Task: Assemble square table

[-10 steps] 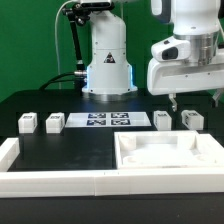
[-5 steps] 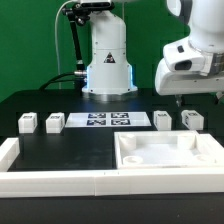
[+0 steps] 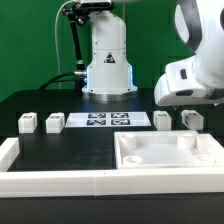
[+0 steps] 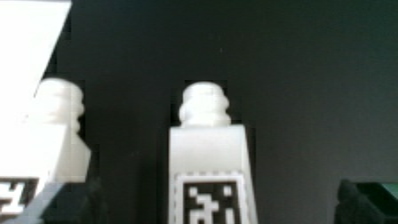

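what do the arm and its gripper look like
The arm is glossy white with rounded, bulky housings; its base carries a blue glow and a dark triangular mark. A black cable runs up beside the base. The gripper body is white and boxy, with dark fingertips.

No words or numbers can be read. Black-and-white coded tags stand on the marker board [image 3: 105,121] and the legs [image 4: 210,165].
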Tool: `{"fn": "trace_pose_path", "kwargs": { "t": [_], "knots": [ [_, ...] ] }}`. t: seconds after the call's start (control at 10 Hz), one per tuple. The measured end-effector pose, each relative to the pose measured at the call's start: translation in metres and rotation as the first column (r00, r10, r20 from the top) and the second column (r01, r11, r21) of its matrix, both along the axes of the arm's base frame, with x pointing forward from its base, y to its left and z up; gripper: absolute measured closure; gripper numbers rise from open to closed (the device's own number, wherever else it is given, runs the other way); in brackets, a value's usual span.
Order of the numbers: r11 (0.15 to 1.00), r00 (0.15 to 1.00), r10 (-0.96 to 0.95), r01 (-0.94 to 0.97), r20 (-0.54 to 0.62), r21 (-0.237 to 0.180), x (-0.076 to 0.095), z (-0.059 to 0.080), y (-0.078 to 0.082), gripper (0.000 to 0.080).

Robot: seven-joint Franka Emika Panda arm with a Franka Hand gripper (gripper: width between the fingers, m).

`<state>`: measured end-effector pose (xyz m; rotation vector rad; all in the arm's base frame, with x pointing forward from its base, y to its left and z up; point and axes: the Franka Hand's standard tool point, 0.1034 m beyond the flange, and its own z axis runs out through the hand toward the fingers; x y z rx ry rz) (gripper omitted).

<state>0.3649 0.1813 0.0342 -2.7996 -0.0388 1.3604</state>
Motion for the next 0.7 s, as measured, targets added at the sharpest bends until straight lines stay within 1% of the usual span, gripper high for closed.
{"fn": "trace_pose_path", "kwargs": {
  "t": [0.2,0.3,0.4,0.5,0.7],
  "knots": [
    [1.000,0.990,0.016,-0.016,-0.138,-0.002,-0.006,-0.006,0.002,0.0151],
    [1.000,0.983,0.019,-0.020,-0.184,-0.002,-0.007,-0.010,0.002,0.0151],
    [1.000,0.986,0.016,-0.016,-0.165,0.000,-0.004,-0.014,0.003,0.0151],
    [1.000,0.986,0.017,-0.017,-0.165,0.000,-0.005,-0.014,0.003,0.0151],
    [1.000,0.987,0.016,-0.016,-0.162,-0.001,-0.007,-0.020,0.004,0.0151]
  ]
}}
